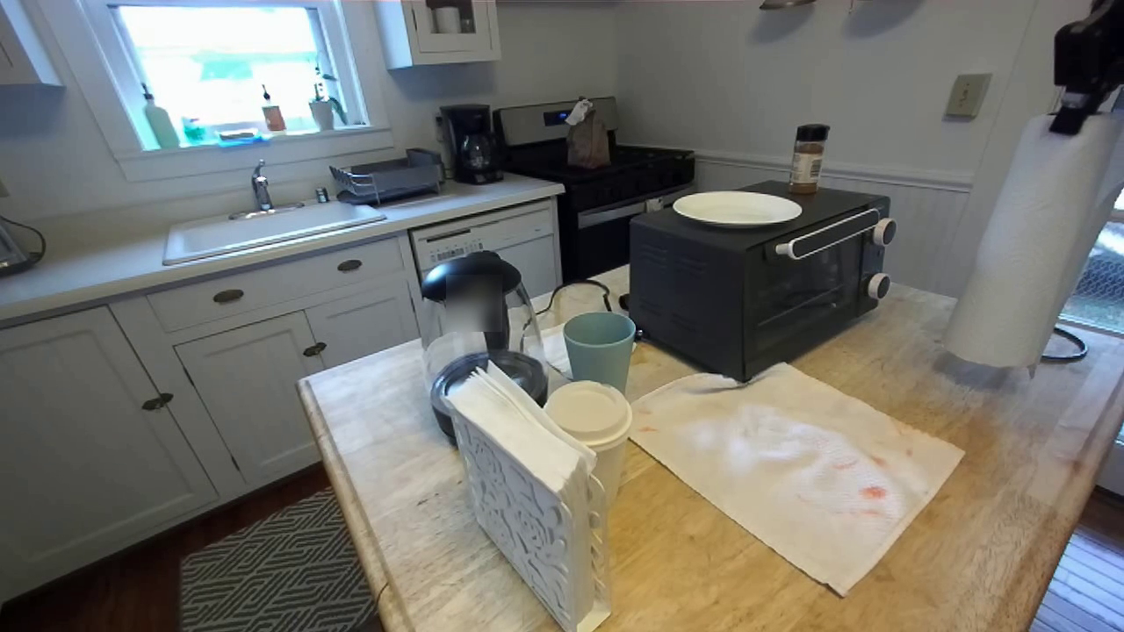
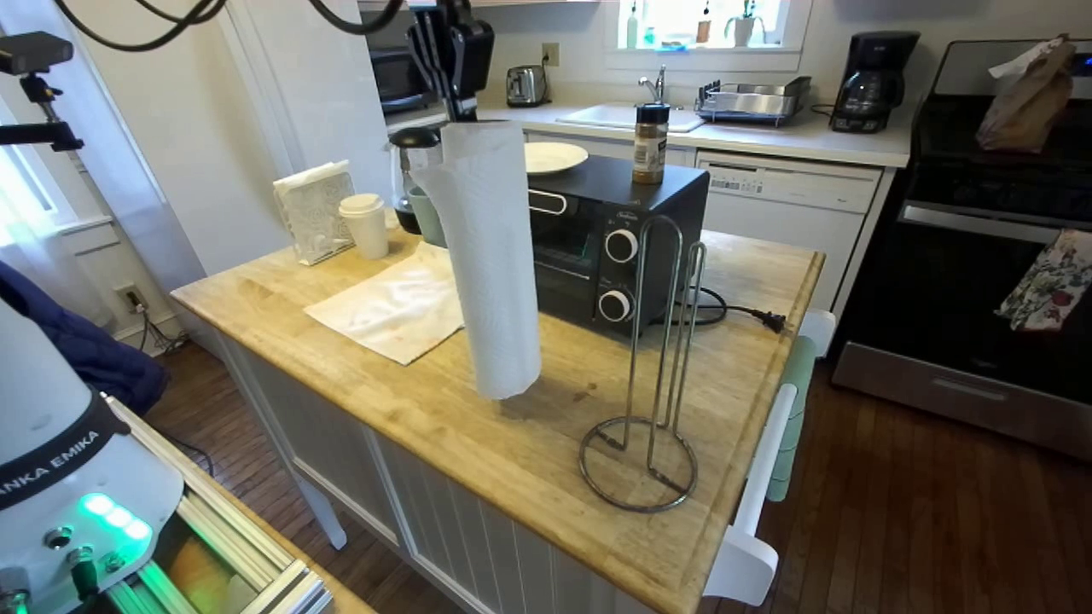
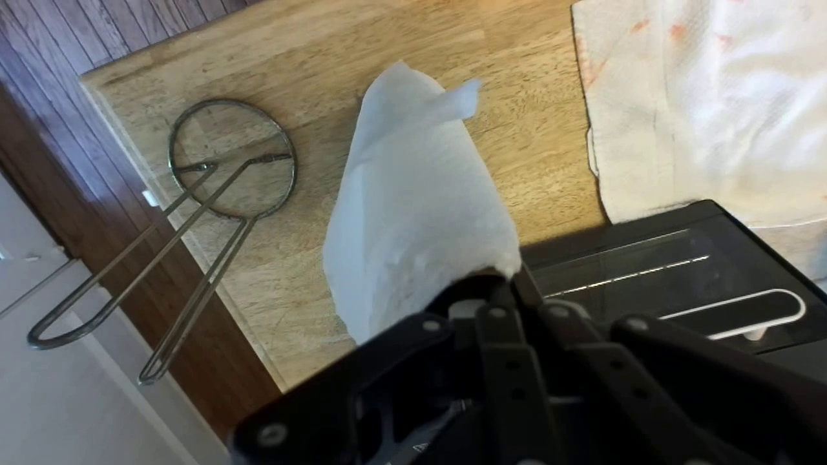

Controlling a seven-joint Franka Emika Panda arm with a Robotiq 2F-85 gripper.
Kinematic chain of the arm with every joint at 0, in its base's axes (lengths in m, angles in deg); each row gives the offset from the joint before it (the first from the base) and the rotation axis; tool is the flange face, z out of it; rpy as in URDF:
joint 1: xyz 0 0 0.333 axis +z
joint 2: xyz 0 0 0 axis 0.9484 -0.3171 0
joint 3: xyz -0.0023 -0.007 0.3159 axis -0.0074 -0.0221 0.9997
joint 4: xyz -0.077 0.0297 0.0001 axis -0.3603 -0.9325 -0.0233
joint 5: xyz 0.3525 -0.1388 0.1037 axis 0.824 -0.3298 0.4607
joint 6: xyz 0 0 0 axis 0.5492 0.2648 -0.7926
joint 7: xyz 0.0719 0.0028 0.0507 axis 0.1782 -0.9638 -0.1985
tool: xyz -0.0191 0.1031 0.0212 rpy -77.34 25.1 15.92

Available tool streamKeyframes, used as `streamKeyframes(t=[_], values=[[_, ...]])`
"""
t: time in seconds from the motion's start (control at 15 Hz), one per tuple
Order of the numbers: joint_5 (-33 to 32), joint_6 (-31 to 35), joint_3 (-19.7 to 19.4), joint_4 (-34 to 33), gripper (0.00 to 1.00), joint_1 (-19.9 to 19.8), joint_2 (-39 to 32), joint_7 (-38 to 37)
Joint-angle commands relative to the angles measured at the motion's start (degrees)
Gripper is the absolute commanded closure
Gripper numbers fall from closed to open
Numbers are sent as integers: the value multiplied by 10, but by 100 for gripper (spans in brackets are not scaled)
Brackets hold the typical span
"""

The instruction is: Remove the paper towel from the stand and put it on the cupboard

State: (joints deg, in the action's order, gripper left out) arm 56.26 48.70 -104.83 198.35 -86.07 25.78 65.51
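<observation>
The white paper towel roll (image 1: 1027,254) hangs slightly tilted over the wooden top of the island cupboard (image 2: 409,396); it also shows in an exterior view (image 2: 493,264) and in the wrist view (image 3: 420,194). My gripper (image 3: 517,274) is shut on the roll's top rim, one finger inside the core and one outside. The gripper also shows above the roll in both exterior views (image 1: 1067,121) (image 2: 461,112). The roll's bottom does not touch the wood. The bare wire stand (image 2: 640,509) stands upright near the island's corner, apart from the roll, and shows in the wrist view (image 3: 294,161).
A black toaster oven (image 1: 689,290) with a white plate (image 1: 736,209) and spice jar (image 1: 806,162) is close to the roll. A stained cloth (image 1: 790,456) lies on the wood. A napkin holder (image 1: 527,509), white cup (image 1: 593,412), green cup (image 1: 600,351) and kettle (image 1: 487,382) stand farther along.
</observation>
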Motion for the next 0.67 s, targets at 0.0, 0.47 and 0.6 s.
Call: streamKeyframes(t=[0.0,0.47,0.6], values=[[5,31,4,14,99,-5,-14,6],[4,61,6,31,99,-7,-35,5],[4,68,6,35,99,-7,-41,4]])
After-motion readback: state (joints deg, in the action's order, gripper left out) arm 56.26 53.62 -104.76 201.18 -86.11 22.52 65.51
